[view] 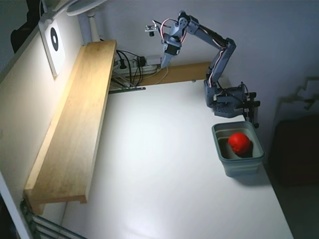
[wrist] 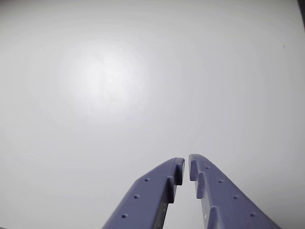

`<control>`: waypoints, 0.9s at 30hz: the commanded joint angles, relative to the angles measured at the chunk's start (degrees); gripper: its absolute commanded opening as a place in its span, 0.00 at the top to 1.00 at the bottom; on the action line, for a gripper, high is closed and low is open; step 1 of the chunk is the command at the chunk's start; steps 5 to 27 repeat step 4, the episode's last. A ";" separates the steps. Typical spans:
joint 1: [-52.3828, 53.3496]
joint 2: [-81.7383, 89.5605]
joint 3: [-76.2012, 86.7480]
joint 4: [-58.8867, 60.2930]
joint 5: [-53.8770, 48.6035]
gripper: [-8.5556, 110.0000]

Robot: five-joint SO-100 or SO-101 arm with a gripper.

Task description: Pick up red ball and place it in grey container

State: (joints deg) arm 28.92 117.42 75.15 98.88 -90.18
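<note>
Here: red ball (view: 239, 142) down inside grey container (view: 238, 149), resting on the floor of the tub, toward its far side in the fixed view. Bright red, plain, roughly half the tub's inner width. Container upright on white table (view: 164, 174), near the table's right edge in that view, just in front of the arm's base (view: 230, 102). Thick rim, tapered walls, rounded corners.

Arm folded up and back from the base, elbow high, wrist reaching left in the fixed view. Gripper (view: 164, 62) raised well above the table near the back wall, pointing down, well apart from container and ball. Empty.

In the wrist view, gripper (wrist: 186, 165) entering from the bottom edge; two blue-grey fingers (wrist: 157, 188) drawn nearly together, only a thin slit between the tips, nothing between them. Beyond the tips only bare white tabletop with a soft patch of glare (wrist: 105, 81).

Elsewhere in the fixed view: long wooden shelf board (view: 75, 124) along the left wall; tangle of black cables (view: 130, 64) at its far end; white card with a black oval mark (view: 54, 41) on the wall above; lamp head (view: 82, 6) at the top edge.
</note>
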 commanded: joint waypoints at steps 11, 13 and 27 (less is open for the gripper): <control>1.08 1.81 0.61 1.12 0.18 0.95; 1.08 1.81 0.61 1.12 0.18 0.95; 1.08 1.81 0.61 1.12 0.18 0.95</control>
